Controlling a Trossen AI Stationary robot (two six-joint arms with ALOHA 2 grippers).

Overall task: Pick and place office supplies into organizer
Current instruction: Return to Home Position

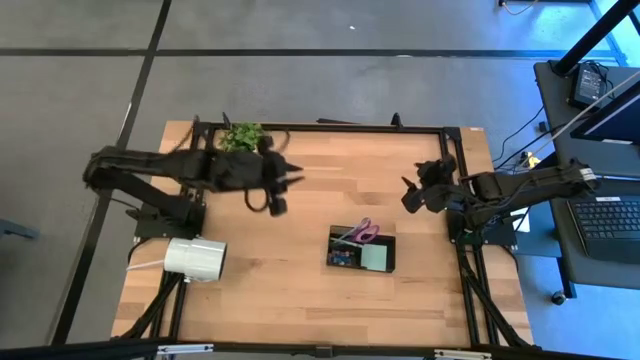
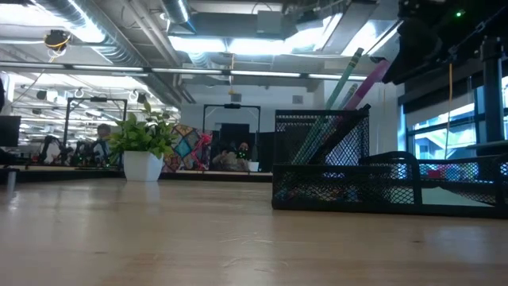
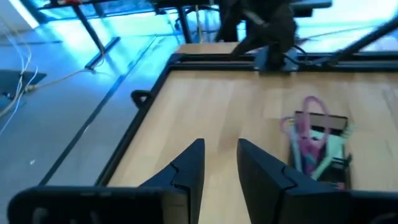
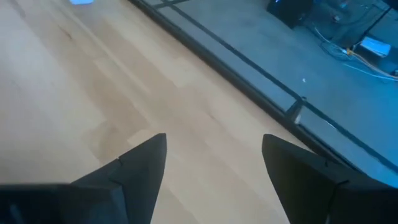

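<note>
The black mesh organizer stands on the wooden table right of centre. Purple-handled scissors stick up out of it, and a pale green sticky-note pad lies in one compartment. In the low view, green pens and the purple-handled scissors lean in its tall mesh cup. My left gripper hangs above the table, to the left of and beyond the organizer. Its fingers stand a little apart with nothing between them. My right gripper is raised near the right edge, open and holding nothing.
A big white roll lies at the near left. A small green plant in a white pot stands at the far edge beside the left arm. A black frame borders the table. Bare wood lies between the grippers and in front of the organizer.
</note>
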